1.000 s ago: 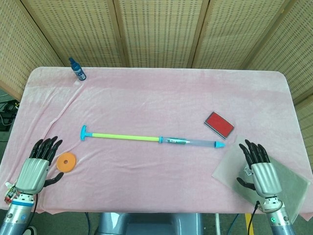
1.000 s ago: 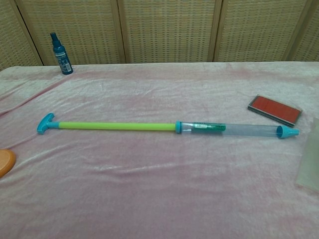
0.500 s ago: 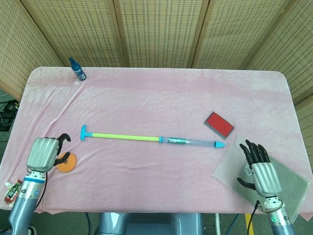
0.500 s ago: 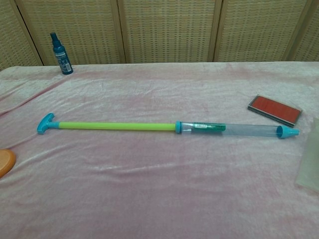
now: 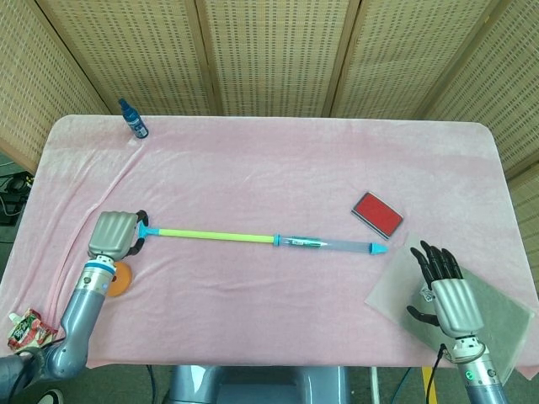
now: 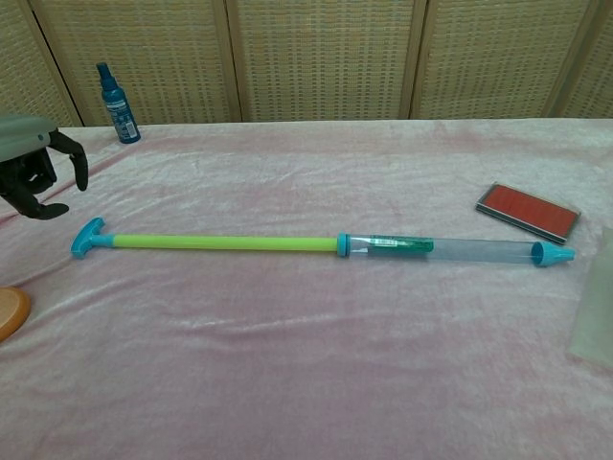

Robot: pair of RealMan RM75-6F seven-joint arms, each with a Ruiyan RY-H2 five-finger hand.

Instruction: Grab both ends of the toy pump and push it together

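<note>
The toy pump lies stretched out across the pink cloth: a teal T-handle [image 5: 146, 228] [image 6: 87, 237] at the left, a lime-green rod [image 5: 216, 235] [image 6: 225, 243], then a clear tube [image 5: 330, 245] [image 6: 450, 249] ending in a teal nozzle [image 5: 380, 248] [image 6: 552, 254]. My left hand [image 5: 115, 235] [image 6: 34, 170] hovers just left of and above the T-handle, its fingers curled downward and holding nothing. My right hand [image 5: 444, 289] hovers over the table's front right with its fingers spread, well clear of the nozzle, and shows only in the head view.
A red flat box [image 5: 376, 214] [image 6: 528, 211] lies behind the nozzle. An orange disc [image 5: 117, 281] [image 6: 10, 312] sits under my left forearm. A blue spray bottle [image 5: 133, 119] [image 6: 117, 91] stands at the back left. A translucent sheet [image 5: 497, 318] lies under my right hand.
My left hand has come down from beside the orange disc and moved forward and right to the T-handle, with its fingers curling in. My right hand and the pump have stayed put.
</note>
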